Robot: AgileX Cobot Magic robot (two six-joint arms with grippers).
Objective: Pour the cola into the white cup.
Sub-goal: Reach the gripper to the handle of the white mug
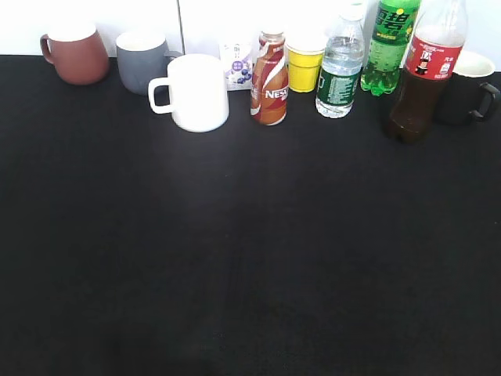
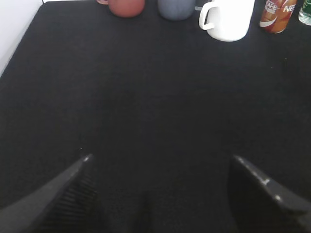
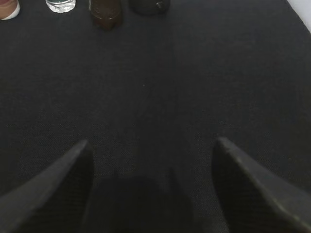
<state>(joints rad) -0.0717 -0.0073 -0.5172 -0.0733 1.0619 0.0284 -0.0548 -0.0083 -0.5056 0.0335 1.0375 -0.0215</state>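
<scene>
At the far right of the back row, the cola stands upright on the black tabletop, its long axis vertical, dark liquid filling the lower part beneath the red label. Just behind and to its right sits a black mug; a green soda bottle stands just to its left, a little farther back. The white cup stands well apart from it toward the left of the row, handle pointing left, with a Nescafe bottle and a clear water bottle between the two.

Neither arm shows in the exterior view. The right pincer is spread wide and empty, high over bare tabletop, and in its wrist view the cola's base lies straight ahead and a little left, far off at the top edge. The left pincer is likewise spread and empty, with the white cup ahead and to its right.

So the right arm looks the nearer to the cola, and the left to the cup. Nothing has been grasped yet. The coming reach likely calls for the right pincer to travel forward and slightly left, meeting the bottle's body from the side, clear of the black mug and the green soda bottle crowding it.
</scene>
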